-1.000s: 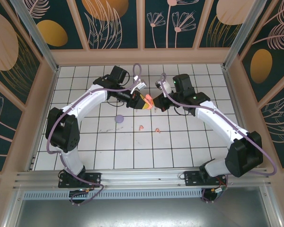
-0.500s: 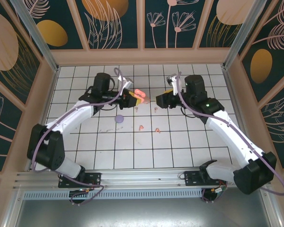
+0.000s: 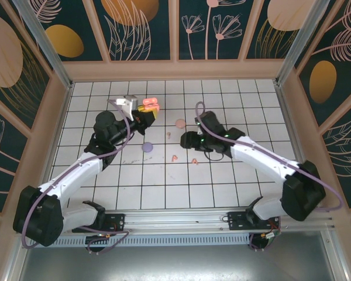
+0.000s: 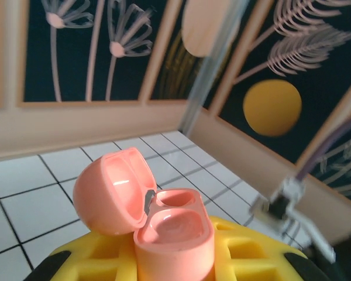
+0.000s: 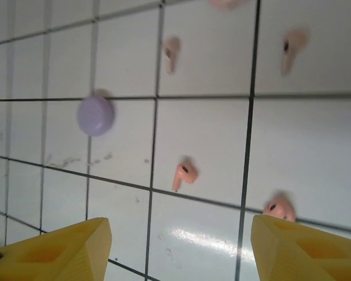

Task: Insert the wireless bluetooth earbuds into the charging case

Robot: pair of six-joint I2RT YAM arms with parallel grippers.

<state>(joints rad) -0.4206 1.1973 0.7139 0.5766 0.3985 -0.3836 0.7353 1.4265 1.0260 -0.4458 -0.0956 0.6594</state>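
Left tool [image 4: 174,260] clamped on open charging case [image 4: 172,231], right tool [image 5: 181,241] spread wide over coral earbud [image 5: 183,174] on worktop [image 5: 292,137]; risk of bud skidding under off-centre pinch.

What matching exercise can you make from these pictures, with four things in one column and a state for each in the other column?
Things
1. coral case
2. lilac case
3. coral earbud
4. right gripper

States
A. open, holding nothing
B. closed and round, lying on the tiles
C. lid open, both wells empty, held by the left gripper
D. small and stemmed, lying loose beside a grid line

Pairs: 1-C, 2-B, 3-D, 4-A
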